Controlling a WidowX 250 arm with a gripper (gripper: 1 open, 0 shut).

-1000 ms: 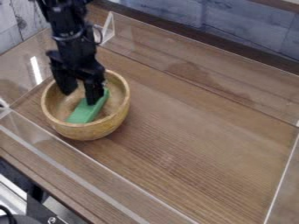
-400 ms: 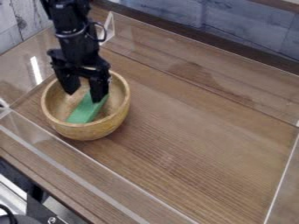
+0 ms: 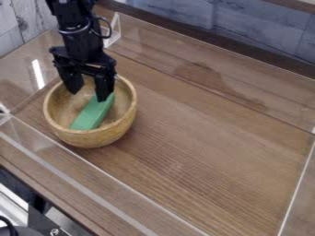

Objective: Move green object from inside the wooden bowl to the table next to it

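Observation:
The wooden bowl is round and light tan, standing at the left of the dark brown table. Inside it lies the green object, a flat bright green block leaning against the bowl's right inner wall. My black gripper hangs over the bowl's far rim, just above the block's upper end. Its jaws are open and hold nothing. One dark fingertip sits close above the block, without a visible grip on it.
Clear acrylic walls edge the tabletop at the front, left and right. Bare wood stretches to the right of the bowl. A grey tiled wall stands behind the table.
The gripper has risen a little inside the bowl and moved slightly back, still open. The green block stays in the bowl, now more exposed.

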